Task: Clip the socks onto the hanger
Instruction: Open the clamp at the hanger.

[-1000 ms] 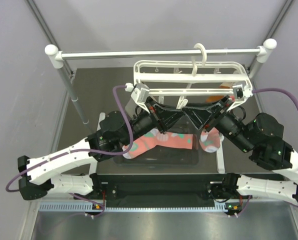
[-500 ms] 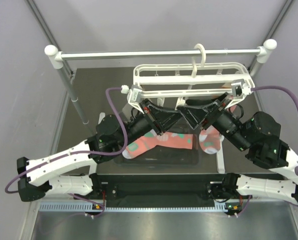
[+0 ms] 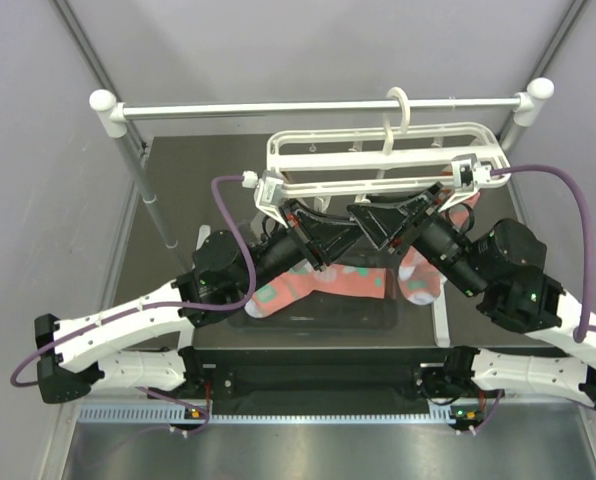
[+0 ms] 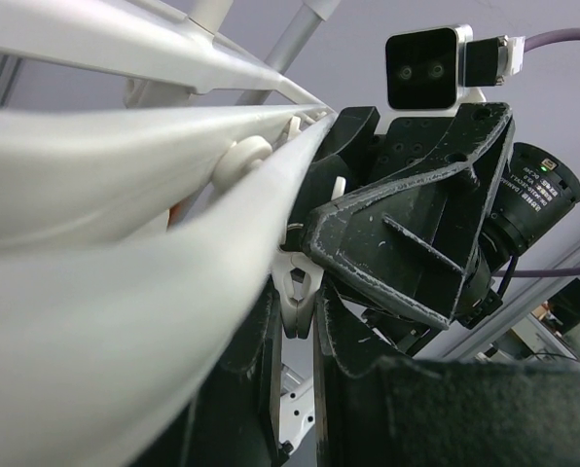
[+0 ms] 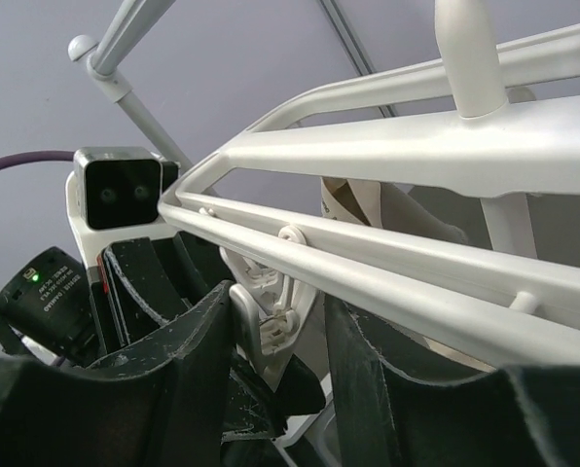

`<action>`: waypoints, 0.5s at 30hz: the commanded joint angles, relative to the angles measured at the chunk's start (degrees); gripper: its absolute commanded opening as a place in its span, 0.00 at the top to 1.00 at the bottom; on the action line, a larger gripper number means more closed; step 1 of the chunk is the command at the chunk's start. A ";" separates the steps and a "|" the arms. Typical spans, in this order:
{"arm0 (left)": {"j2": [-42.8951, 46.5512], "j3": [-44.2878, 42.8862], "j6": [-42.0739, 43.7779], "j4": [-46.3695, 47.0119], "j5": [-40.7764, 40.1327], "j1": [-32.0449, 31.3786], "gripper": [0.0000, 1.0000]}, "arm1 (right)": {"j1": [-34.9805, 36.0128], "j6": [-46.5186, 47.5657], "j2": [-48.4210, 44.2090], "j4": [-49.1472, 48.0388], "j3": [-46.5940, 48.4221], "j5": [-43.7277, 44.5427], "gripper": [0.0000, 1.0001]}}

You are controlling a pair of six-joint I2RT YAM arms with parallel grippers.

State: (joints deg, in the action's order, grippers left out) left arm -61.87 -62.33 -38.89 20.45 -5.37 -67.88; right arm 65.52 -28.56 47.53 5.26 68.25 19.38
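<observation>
The white hanger (image 3: 378, 150) hangs by its hook from the rail. Two salmon-pink socks (image 3: 323, 283) (image 3: 421, 283) with mint spots lie loose in the dark tray (image 3: 318, 318) beneath both arms. My left gripper (image 3: 346, 228) (image 4: 300, 336) reaches up under the hanger's front rail, shut on the lower end of a small white clip (image 4: 300, 292). My right gripper (image 3: 364, 212) (image 5: 280, 336) meets it from the right. Its jaws stand open around a dangling clip (image 5: 275, 316), the left finger touching it and the right finger just off it. Neither gripper holds a sock.
The metal rail (image 3: 318, 105) with white ball ends spans the back on an upright post (image 3: 143, 195). A pale cloth (image 5: 368, 204) hangs behind the hanger's rails, and an orange cloth (image 3: 465, 208) at its right end. Enclosure walls stand close on both sides.
Both grippers have risen to the hanger's front rail, pushing it up a little. The right gripper has slid left toward the left one; its jaws widened, then narrowed.
</observation>
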 commanded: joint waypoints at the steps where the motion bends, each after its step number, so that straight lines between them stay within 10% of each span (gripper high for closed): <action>1: 1.22 0.27 -0.39 4.07 2.11 -0.15 1.00 | 0.40 0.17 0.11 -3.32 0.13 0.31 0.60; 7: 1.66 0.54 0.40 3.11 1.42 -0.15 1.00 | 0.40 0.78 0.20 -2.28 0.48 0.66 0.99; 15: 3.33 0.97 3.47 -5.33 -4.56 -0.15 0.65 | 0.31 1.75 0.99 1.68 3.03 1.98 1.00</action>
State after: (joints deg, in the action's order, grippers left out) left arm -60.84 -61.80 -37.43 16.91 -7.55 -67.81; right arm 65.54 -28.08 48.42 6.57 68.36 19.84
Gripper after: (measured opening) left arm 0.325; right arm 0.308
